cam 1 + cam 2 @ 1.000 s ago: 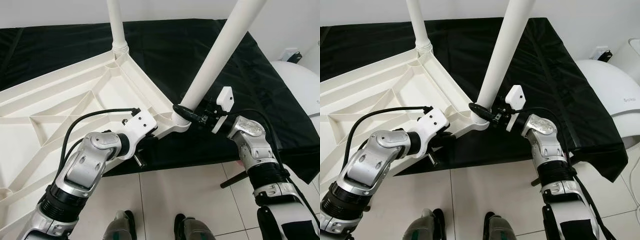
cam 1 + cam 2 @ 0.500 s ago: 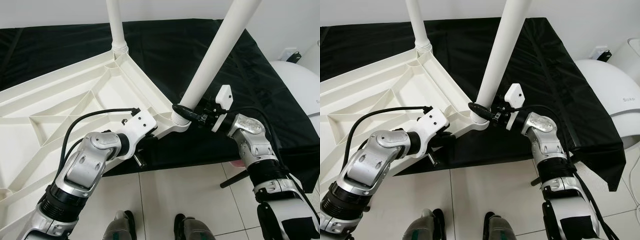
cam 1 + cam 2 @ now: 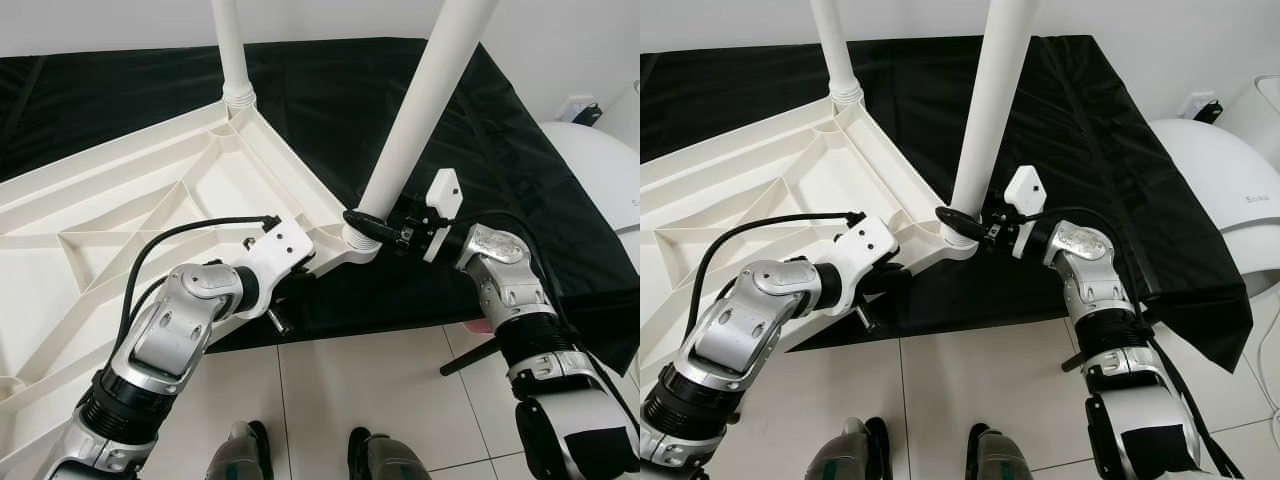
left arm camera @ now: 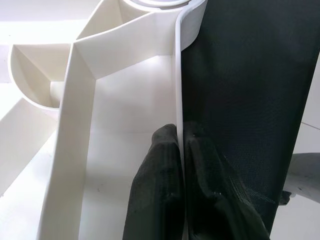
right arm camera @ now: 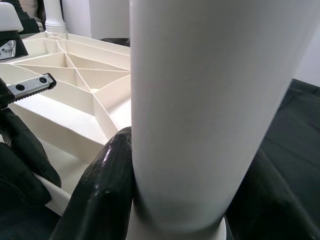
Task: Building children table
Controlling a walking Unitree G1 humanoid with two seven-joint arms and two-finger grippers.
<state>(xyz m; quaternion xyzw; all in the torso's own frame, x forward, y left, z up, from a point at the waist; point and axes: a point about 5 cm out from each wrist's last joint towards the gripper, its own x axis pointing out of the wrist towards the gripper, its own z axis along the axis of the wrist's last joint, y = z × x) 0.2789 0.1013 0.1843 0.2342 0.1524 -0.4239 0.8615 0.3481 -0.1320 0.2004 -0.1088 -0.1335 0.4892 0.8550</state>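
Upturned white tabletop (image 3: 150, 215) lying ribbed side up on a black-draped surface (image 3: 420, 60), near corner lying over the drape, behind its front edge. Left gripper (image 4: 179, 150) pinched shut on the thin outer rim wall just beside that near corner, one finger (image 4: 155, 185) inside the rim and one outside against the drape; grip probably there to steady the top while the corner is worked. Right gripper (image 3: 378, 228) at the same corner from the opposite side, fingers (image 5: 102, 185) wrapped closed about the base of the near leg (image 3: 425, 90), right where it meets the corner socket (image 3: 358, 243). Low hold likely chosen to steer the leg's foot into the socket. Near leg leaning slightly away from plumb, so seating judged not finished; whether any thread is engaged cannot be told. Second leg (image 3: 230, 45) standing upright in the socket at the corner next to the near one, apparently already fitted. White rounded object (image 3: 600, 170) beyond the drape's edge, well apart from the corner.
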